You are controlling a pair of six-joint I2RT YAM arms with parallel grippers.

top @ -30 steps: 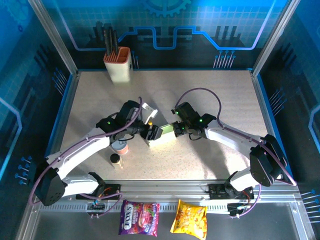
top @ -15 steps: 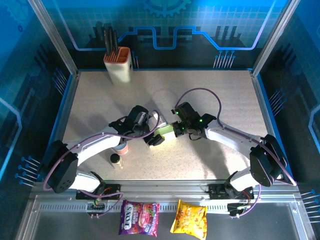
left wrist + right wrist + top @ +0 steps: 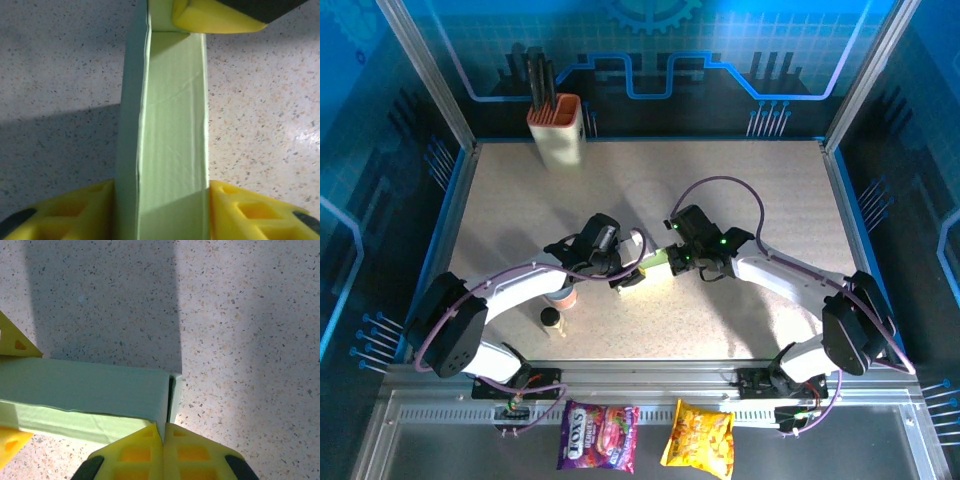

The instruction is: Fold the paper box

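The paper box is a pale green, long, narrow carton lying on the table's middle between both arms. My left gripper holds its left end. In the left wrist view the box runs up from my left gripper, with a yellow finger pressed on each side wall. My right gripper is at the other end. In the right wrist view the right gripper is shut on a thin end wall of the box, beside a narrow open slit.
A beige, orange-rimmed utensil holder stands at the back left. A pink-sided jar and a small bottle sit under the left arm. Two snack bags lie beyond the table's near edge.
The left gripper swung right and down onto the box's left end, and its jaws narrowed onto the side walls. The right gripper kept its pinch and place.
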